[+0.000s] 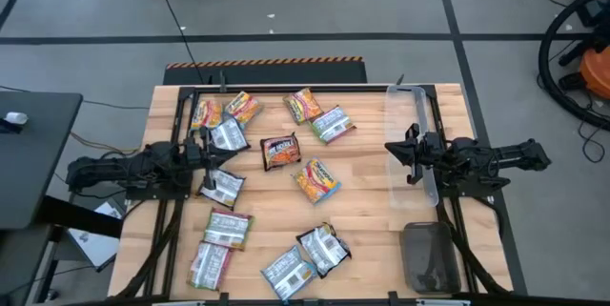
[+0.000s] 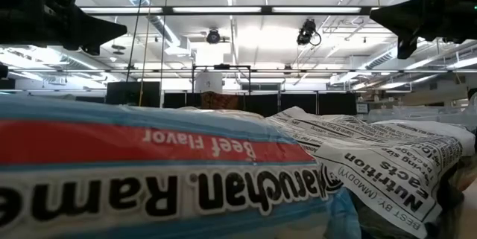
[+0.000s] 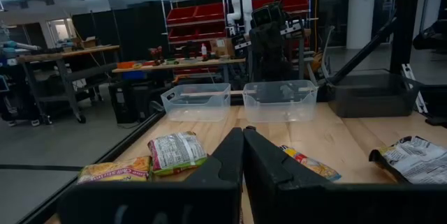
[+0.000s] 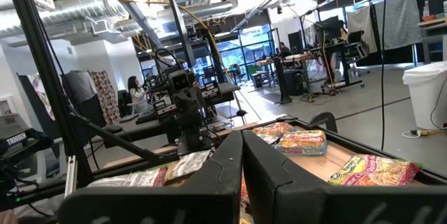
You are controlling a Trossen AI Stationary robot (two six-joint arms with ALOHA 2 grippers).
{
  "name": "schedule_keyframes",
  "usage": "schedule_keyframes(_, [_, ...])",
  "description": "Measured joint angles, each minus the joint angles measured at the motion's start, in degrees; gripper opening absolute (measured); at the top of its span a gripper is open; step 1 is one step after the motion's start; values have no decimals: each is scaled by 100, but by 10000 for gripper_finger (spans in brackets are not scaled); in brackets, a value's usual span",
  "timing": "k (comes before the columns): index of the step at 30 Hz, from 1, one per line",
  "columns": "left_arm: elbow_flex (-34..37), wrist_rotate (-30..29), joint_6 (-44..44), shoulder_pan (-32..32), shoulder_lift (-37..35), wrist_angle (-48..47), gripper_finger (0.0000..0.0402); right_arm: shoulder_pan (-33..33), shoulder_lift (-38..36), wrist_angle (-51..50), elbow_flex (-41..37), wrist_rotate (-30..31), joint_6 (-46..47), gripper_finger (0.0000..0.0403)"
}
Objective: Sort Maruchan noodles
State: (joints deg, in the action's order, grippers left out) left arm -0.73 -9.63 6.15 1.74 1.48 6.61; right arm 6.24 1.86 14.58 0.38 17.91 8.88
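Maruchan noodles (image 1: 315, 180) scattered unsorted across counter (image 1: 367, 187), several overlapping near its front edge; left tool (image 1: 209, 150) and right tool (image 1: 394, 150) pressed together, empty, raised at opposite sides; risk: pinching two overlapped packets at once.

About a dozen shiny Maruchan noodles (image 1: 270, 192) packets lie flat and scattered over the table's left and middle: orange-yellow ones toward the far edge, one dark brown-red mid-table, silver-green ones along the near edge.

Dark brown-red noodle packet (image 1: 280, 152), pale wooden table (image 1: 367, 192)
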Motion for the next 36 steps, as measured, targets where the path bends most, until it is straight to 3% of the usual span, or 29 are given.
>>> schedule_keyframes(16, [0,1,0,2,2,31,13,1,0,0,-1,-2,0,18])
schedule_keyframes(24, [0,-30,-1180,2,-1,691,13,0,0,0,-2,-2,-2,18])
schedule_keyframes(28, [-1,-275,-1182,2,0,1187,13,2,0,-1,-1,-1,0,18])
schedule_keyframes(36, [-2,-183,-1241,0,10,1958,13,1,0,-1,-1,-1,-1,18])
